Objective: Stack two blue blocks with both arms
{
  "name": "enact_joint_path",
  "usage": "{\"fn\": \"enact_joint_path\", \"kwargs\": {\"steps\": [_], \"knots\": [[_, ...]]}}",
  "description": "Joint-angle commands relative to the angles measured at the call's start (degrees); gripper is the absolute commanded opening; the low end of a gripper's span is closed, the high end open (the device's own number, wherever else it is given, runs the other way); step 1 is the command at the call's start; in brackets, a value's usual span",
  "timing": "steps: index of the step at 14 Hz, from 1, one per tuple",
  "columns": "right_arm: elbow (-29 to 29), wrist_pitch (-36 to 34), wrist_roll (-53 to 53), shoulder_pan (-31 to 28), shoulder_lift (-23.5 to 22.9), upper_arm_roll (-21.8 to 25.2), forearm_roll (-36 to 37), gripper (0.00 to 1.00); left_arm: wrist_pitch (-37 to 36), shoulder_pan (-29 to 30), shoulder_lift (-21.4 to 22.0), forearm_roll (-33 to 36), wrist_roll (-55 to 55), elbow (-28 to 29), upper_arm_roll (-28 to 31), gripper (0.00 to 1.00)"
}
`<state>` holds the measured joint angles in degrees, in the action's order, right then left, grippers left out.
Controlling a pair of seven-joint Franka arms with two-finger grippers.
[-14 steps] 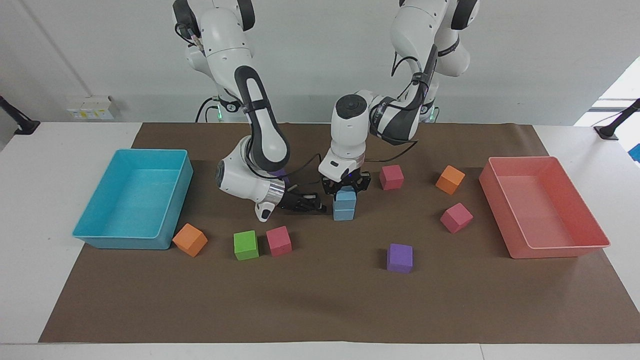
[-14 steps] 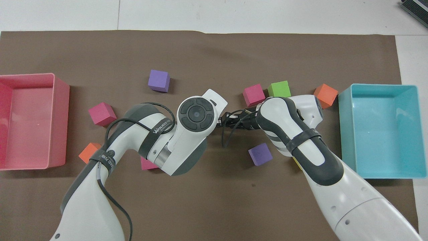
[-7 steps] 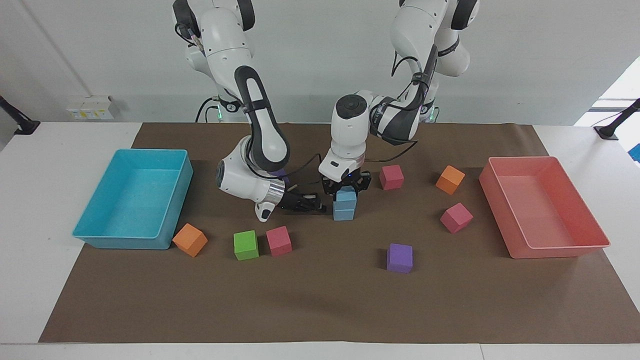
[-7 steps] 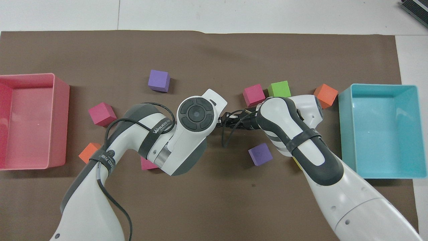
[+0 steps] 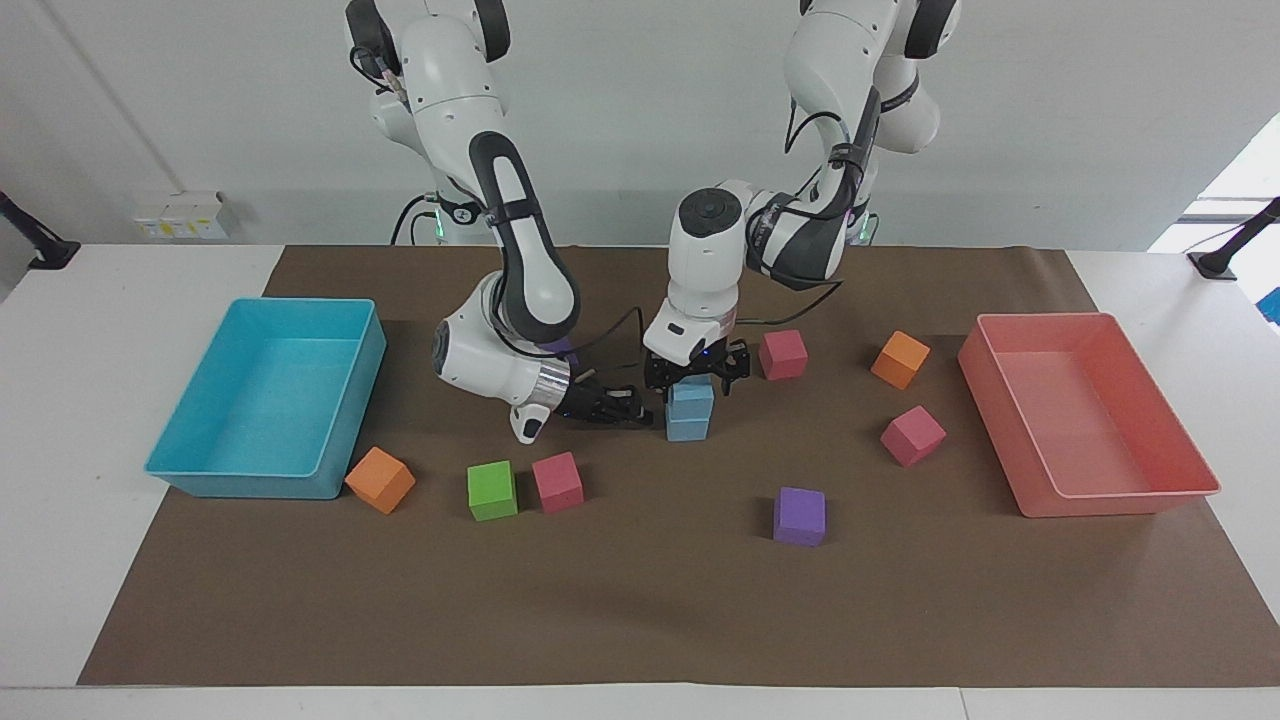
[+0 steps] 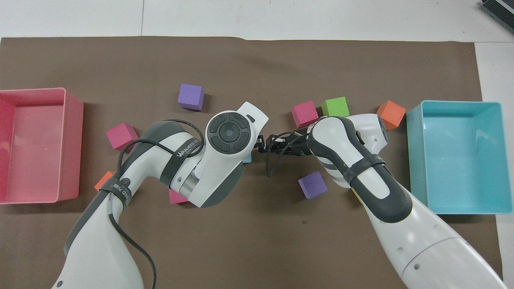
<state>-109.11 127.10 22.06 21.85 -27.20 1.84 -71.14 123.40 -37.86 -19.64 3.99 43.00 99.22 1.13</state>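
Stack of two blue blocks [image 5: 689, 411] at table centre; left gripper [image 5: 696, 374] released just above the top cube, right gripper [image 5: 610, 408] clenched at its nine o'clock; risk: either gripper nudging it topples the stack.

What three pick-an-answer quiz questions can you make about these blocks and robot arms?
1. Where is the upper light-blue foam cube?
A) in the turquoise tray
B) on the green cube
C) on the lower light-blue foam cube

2. How many orange foam cubes lie on the brown mat?
A) two
B) one
C) four

3. The left gripper, over the blue stack, is:
A) shut on a purple cube
B) open
C) out of sight

Answers:
1 C, it sits atop its twin.
2 A, one toward each arm's end.
3 B, its fingertips stand apart above the cube.
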Motion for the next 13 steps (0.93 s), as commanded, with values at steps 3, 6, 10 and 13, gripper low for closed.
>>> {"fn": "enact_joint_path", "kwargs": {"steps": [3, 6, 10, 13], "knots": [[-0.5, 1.9, 3.2, 0.2, 0.6, -0.4, -1.1, 0.00, -4.4, 5.3, 9.9, 1.1, -7.7, 5.4, -0.2, 1.00], [0.2, 1.2, 3.6, -0.5, 1.3, -0.3, 1.4, 0.00, -4.0, 9.1, 19.4, 0.8, -16.2, 14.3, -0.2, 1.00], [0.3, 1.7, 2.9, -0.6, 3.9, 0.2, 6.4, 0.00, -4.4, 15.1, 26.0, 0.6, -27.5, 20.8, -0.2, 1.00], [0.6, 1.9, 2.6, -1.4, 5.0, 1.1, 12.7, 0.00, -6.9, 19.8, 28.4, -0.2, -36.0, 21.2, 0.2, 1.00]]}}
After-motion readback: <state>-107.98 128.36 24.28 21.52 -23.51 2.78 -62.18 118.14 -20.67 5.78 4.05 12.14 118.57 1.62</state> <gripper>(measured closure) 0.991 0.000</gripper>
